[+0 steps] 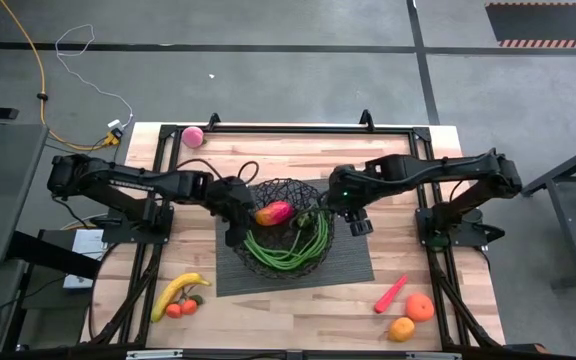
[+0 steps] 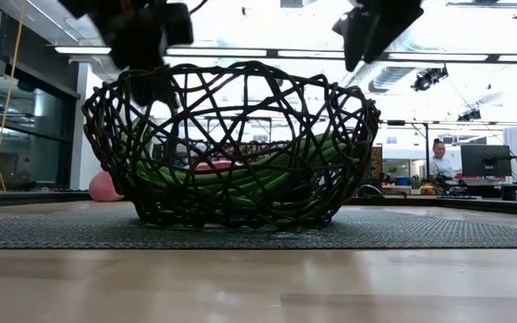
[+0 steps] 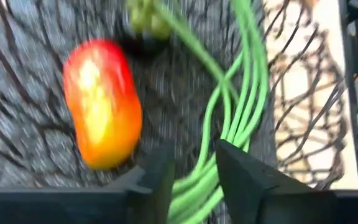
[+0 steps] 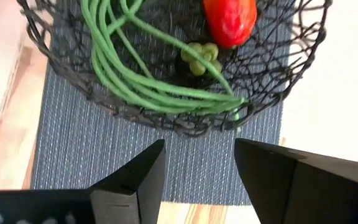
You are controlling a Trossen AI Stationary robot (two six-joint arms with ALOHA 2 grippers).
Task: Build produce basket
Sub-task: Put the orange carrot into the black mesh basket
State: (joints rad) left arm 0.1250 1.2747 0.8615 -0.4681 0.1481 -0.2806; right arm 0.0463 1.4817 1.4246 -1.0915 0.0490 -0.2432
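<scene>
Left gripper (image 1: 236, 224) hovers over the basket's (image 1: 268, 190) left rim, fingers narrowly parted and empty. Basket sits on the ribbed mat (image 1: 353, 266) at table centre, containing 1 mango (image 1: 275, 212) and the green beans (image 1: 303, 245). Right gripper (image 1: 359, 226) hangs just beside the right rim, fingers partly open and empty.

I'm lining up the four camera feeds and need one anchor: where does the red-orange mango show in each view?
High view: mango in the basket, left of centre.
Low view: only a reddish patch low behind the lattice, probably the mango.
Left wrist view: large, beside the green beans.
Right wrist view: at the picture's top edge, inside the basket.
Shared landmark: the green beans lying beside it.
</scene>
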